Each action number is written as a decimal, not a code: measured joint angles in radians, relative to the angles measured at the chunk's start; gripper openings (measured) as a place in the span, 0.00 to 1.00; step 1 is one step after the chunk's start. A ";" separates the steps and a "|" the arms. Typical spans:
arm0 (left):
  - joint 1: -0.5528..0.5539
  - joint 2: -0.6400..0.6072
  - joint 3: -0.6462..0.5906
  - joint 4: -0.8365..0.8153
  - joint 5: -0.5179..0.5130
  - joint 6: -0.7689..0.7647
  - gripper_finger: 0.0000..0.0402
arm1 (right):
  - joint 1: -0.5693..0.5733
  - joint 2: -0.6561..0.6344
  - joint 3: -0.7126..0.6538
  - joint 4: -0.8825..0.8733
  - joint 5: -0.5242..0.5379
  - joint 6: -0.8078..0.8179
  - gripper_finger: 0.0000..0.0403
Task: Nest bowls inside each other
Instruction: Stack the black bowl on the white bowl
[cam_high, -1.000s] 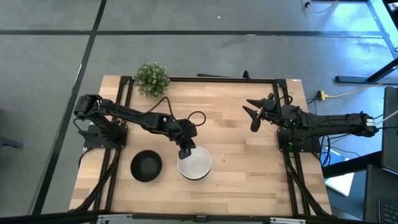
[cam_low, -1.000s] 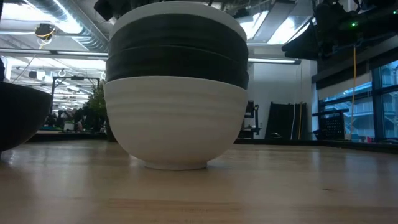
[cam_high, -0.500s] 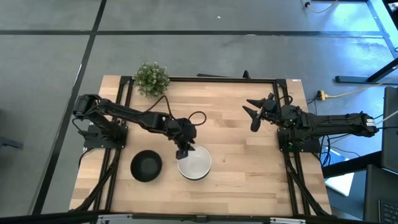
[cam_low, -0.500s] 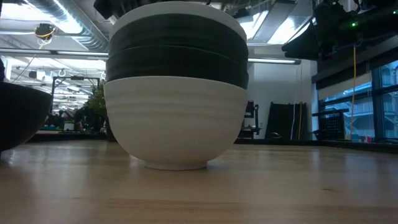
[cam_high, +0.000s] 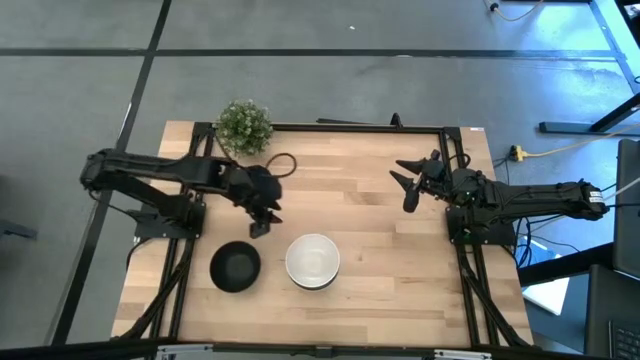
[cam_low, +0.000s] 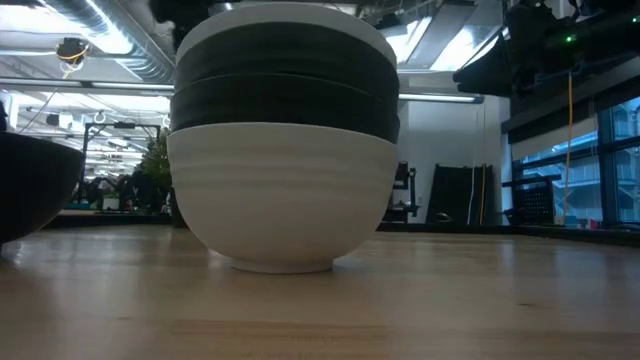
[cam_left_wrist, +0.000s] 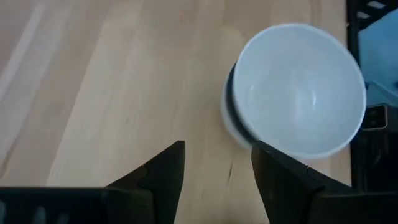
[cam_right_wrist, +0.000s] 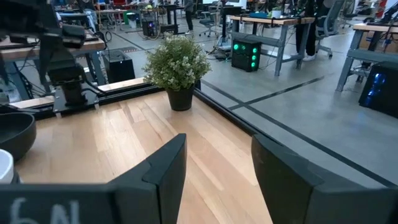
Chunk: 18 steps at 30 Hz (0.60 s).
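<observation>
Left gripper released, up-left of your bowl stack; lone black bowl left of stack, plant beyond.

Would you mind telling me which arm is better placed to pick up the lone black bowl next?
The left. Its gripper hangs open just above the lone black bowl, beside the nested stack. The right gripper waits open far across the table.
</observation>
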 joint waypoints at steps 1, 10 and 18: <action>-0.006 -0.017 0.000 -0.027 -0.014 -0.019 0.45 | 0.000 0.000 0.000 0.000 -0.002 0.001 0.45; -0.131 -0.044 -0.004 -0.387 -0.042 0.007 0.45 | 0.000 0.000 0.000 0.001 -0.010 0.006 0.45; -0.219 -0.041 -0.105 -0.308 -0.037 0.012 0.45 | 0.000 0.000 0.000 0.001 -0.012 0.029 0.45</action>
